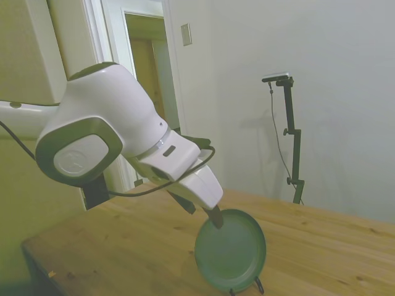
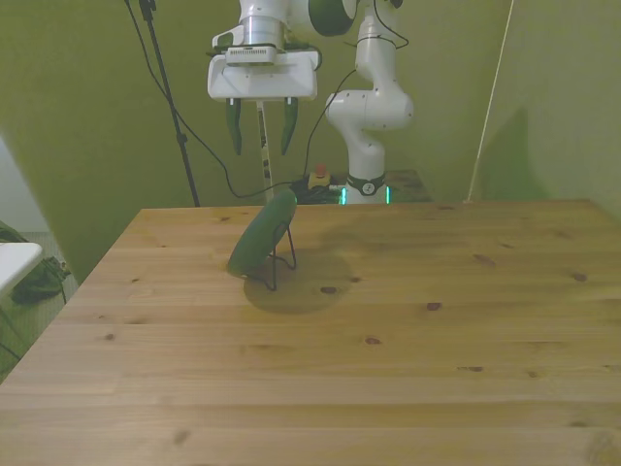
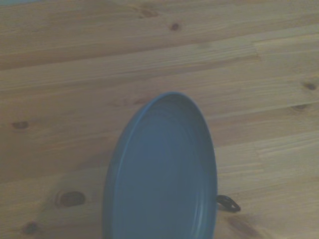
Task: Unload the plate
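On the pine bench [image 2: 388,330] the plate [image 2: 263,234] leaned on edge in a wire stand [image 2: 282,264], and the open gripper [image 2: 261,126] above should have straddled its top rim before closing.

Below the end effector [image 2: 261,126], the plate [image 1: 230,250] looks glossy and smooth, its dark green face with a soft shine. Beneath it the wire stand [image 2: 282,262] is thin black metal. The tabletop [image 2: 408,349] is pale knotty wood with a smooth, satin finish. The end effector's housing is glossy white plastic.
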Robot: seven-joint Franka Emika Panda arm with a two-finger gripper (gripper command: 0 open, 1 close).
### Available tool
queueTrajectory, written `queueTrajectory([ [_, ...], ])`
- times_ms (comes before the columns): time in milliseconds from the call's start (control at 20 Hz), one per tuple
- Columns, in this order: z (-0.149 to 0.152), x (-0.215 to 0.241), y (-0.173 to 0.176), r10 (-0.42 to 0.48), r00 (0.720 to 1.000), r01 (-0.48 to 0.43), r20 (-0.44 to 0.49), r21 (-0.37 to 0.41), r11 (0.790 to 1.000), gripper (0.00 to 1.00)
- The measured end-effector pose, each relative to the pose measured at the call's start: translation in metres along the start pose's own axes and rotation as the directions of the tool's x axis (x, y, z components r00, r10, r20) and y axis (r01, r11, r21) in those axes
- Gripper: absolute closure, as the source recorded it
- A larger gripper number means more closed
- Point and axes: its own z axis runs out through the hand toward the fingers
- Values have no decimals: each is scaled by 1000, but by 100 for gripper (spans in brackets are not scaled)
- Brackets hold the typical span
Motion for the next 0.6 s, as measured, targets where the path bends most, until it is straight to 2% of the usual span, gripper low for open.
queueTrajectory([
  [400, 35, 8, -7, -94, 994, 85, 50, 156, 984, 0],
  [600, 55, 8, -9, -100, 991, 81, 85, 207, 975, 0],
])
